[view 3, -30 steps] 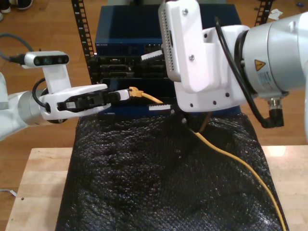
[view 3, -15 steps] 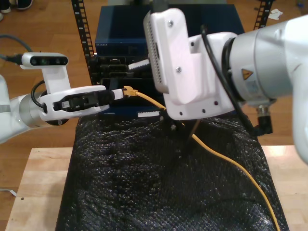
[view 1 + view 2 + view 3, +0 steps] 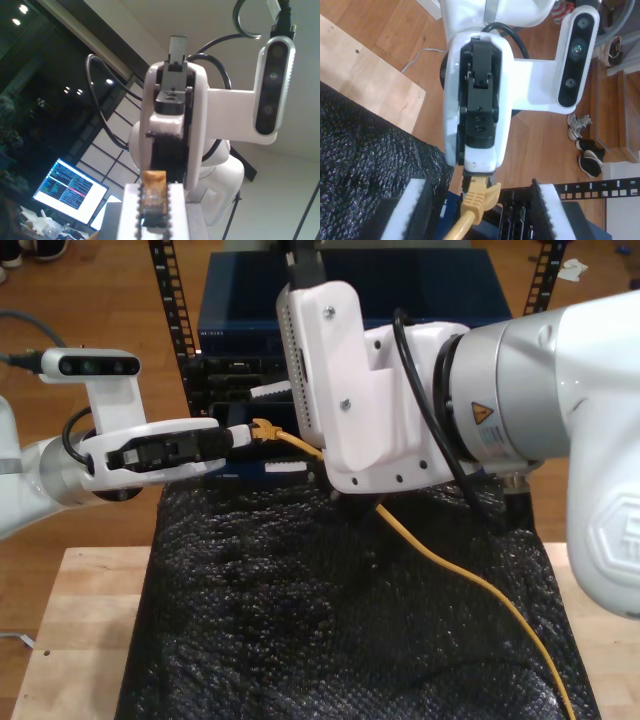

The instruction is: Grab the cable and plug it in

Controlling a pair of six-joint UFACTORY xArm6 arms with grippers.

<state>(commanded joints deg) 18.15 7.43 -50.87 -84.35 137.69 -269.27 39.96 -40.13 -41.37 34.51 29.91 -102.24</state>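
My second gripper has swung toward the exterior view's left.
It gapes; my first gripper pinches the cable (plug end) over black mat, wooden table.

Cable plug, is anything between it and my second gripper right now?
Nothing visible. My second gripper has its jaws open, straddling the cable at its plug, with bare gaps either side. My first gripper is shut on the plug's far end, opposite, not in between.
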